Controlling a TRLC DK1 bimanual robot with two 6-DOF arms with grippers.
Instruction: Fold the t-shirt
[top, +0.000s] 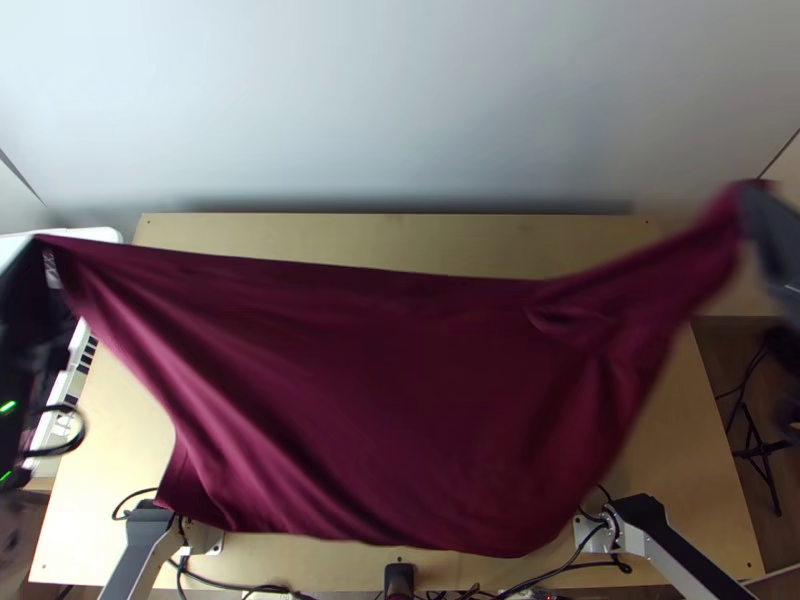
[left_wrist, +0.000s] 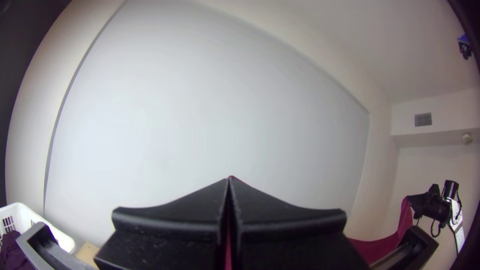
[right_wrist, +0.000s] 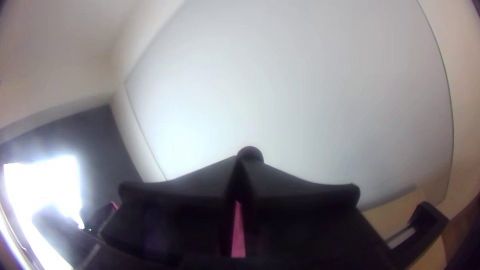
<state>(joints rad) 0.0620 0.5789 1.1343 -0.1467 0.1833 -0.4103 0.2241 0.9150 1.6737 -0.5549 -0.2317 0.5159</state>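
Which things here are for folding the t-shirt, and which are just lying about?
For the job:
maroon t-shirt, held up at two corners
left gripper
right gripper

Just lying about:
white basket with dark purple cloth
black stand

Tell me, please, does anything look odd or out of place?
Nothing looks spilled or damaged. Only the t-shirt hangs unevenly: held up between the left gripper and the right gripper, it bunches toward the right one.
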